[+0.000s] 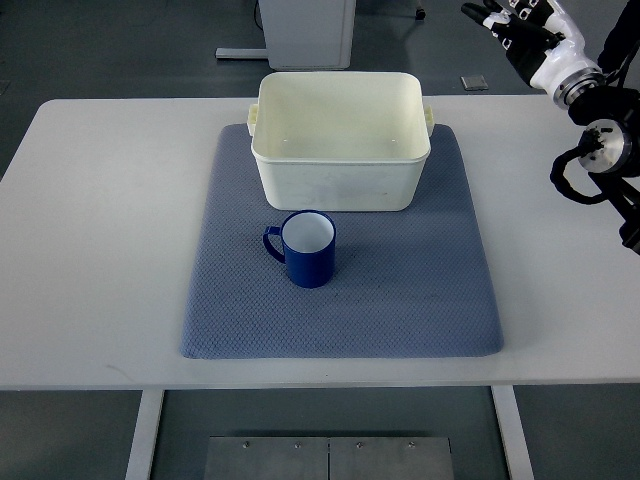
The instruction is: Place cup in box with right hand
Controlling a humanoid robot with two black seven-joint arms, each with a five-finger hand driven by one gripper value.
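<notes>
Hovering right hand (515, 25) partly cropped, seemingly empty, cup (306, 248) upright

This looks like a robotics lab or test bay. A plain white table (90, 250) on metal legs stands on bare grey floor (120, 45), a white pedestal base (300, 30) rises at twelve o'clock, and a black-and-white robot arm (590, 110) enters at two o'clock.

Glossy blue cup (309, 250), matt plastic box (340, 140), textured cloth mat (420, 290)
</notes>
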